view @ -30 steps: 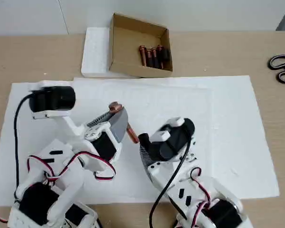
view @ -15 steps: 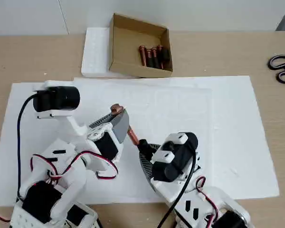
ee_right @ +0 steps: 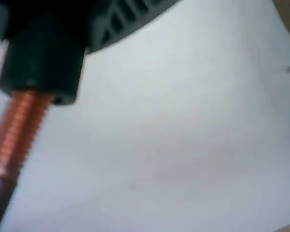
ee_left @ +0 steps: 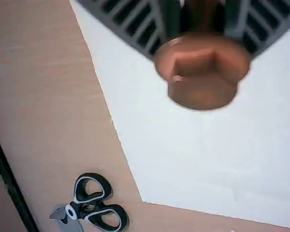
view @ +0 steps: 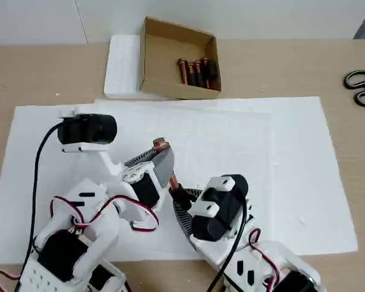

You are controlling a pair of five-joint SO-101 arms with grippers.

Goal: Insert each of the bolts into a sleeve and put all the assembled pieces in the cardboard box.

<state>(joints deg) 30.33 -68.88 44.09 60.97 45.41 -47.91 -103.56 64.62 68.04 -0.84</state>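
**Left gripper (view: 161, 160) clenched on bolt (view: 160, 144), right gripper (view: 184, 203) on sleeve (view: 180, 194)**

Pinched mid-shaft just left of the high view's centre, hex head pointing up-frame. Threaded end set in the mouth of the black sleeve, just below centre, itself clamped tight on the white sheet's (view: 280, 158) lower middle. Upper centre: cardboard box (view: 147, 55), several assembled pieces (view: 196, 72) along its lower-right wall. Scissors (view: 362, 85) at the right edge.
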